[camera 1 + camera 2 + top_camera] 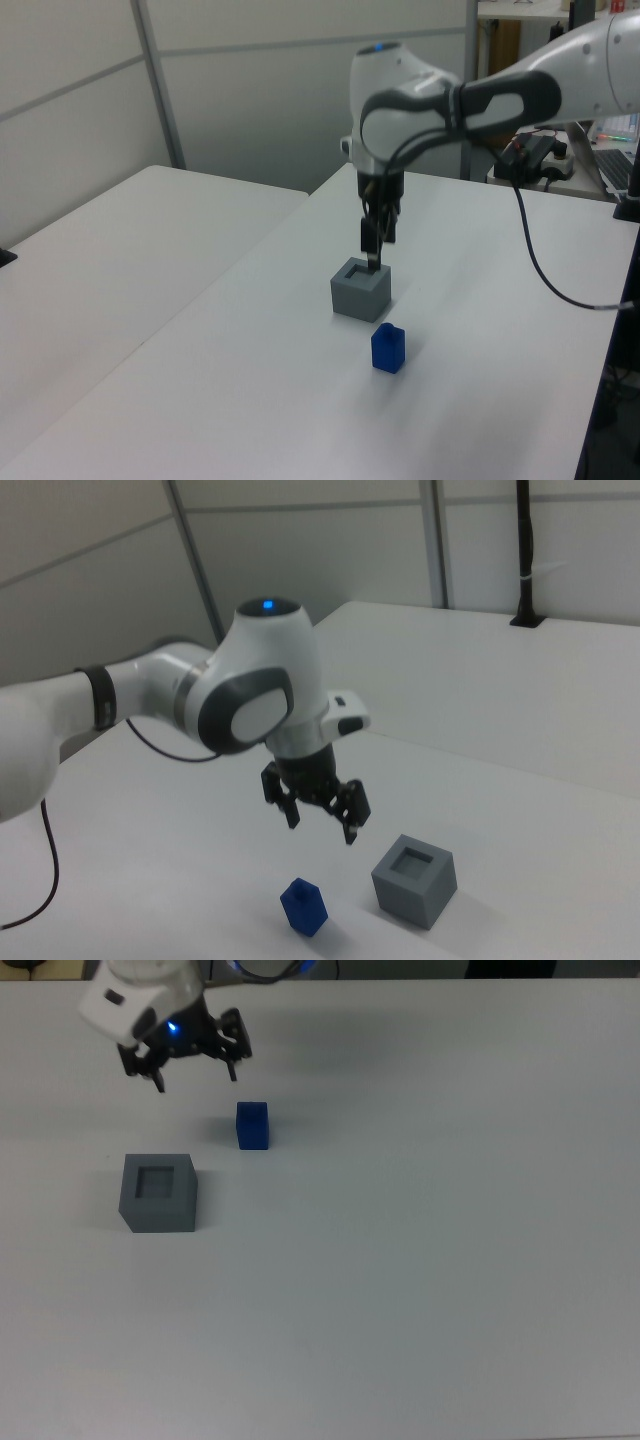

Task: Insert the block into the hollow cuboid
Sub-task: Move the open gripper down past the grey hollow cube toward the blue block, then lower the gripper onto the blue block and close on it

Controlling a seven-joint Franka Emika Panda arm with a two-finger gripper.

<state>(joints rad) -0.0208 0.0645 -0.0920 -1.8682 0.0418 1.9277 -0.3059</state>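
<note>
The bright-blue block (252,1125) stands alone on the white table, a short way to the upper right of the grey hollow cuboid (158,1192) in the top view. The cuboid's square recess faces up and holds nothing. My gripper (197,1080) hangs in the air, open and holding nothing, just up and left of the block in the top view. In the right view the gripper (322,828) hovers above the block (304,907), with the cuboid (414,880) to the right. In the left view the gripper (373,250) shows above the cuboid (360,290), and the block (388,348) sits nearer the camera.
A black cable (530,250) trails from the arm over the table's right side in the left view. A second white table (110,250) lies on the left view's left, across a narrow gap. Equipment (535,155) stands past the far edge.
</note>
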